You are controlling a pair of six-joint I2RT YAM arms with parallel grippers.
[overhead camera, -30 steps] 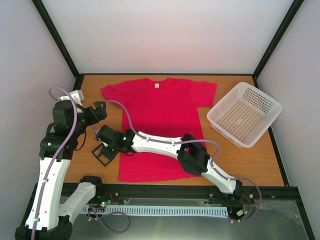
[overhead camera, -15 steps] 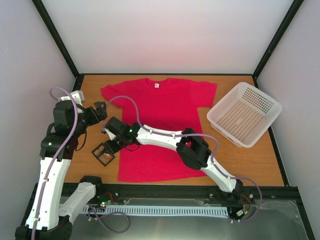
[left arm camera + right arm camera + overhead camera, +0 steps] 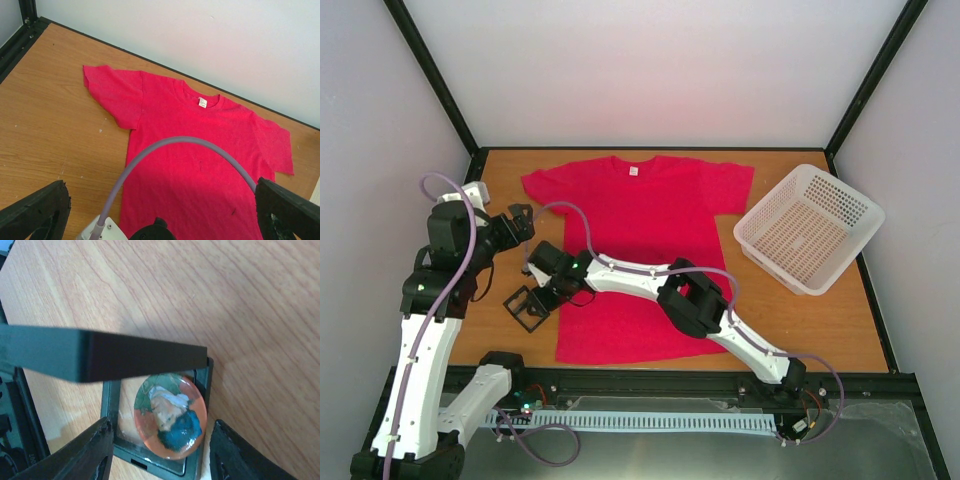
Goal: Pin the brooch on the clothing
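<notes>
The brooch (image 3: 170, 415) is a round glossy pin, orange with a green, white and blue picture. It lies in the base of a small black case (image 3: 150, 462) whose lid (image 3: 100, 360) stands raised over it. My right gripper (image 3: 162, 426) hangs open just above, one finger on each side of the brooch, touching nothing. In the top view the case (image 3: 527, 305) sits on the wood left of the clothing (image 3: 640, 230), a red T-shirt spread flat. My left gripper (image 3: 517, 222) hovers open and empty near the shirt's left sleeve, looking over the shirt (image 3: 200, 150).
A white perforated basket (image 3: 808, 226) stands at the table's right edge. The right arm's grey cable (image 3: 185, 142) arcs across the left wrist view. The right arm stretches low over the shirt's lower half. Black frame posts mark the back corners.
My right gripper has opened, and its arm has shifted a little to the left. The case now sits apart from the jaws. The left arm has not moved.
</notes>
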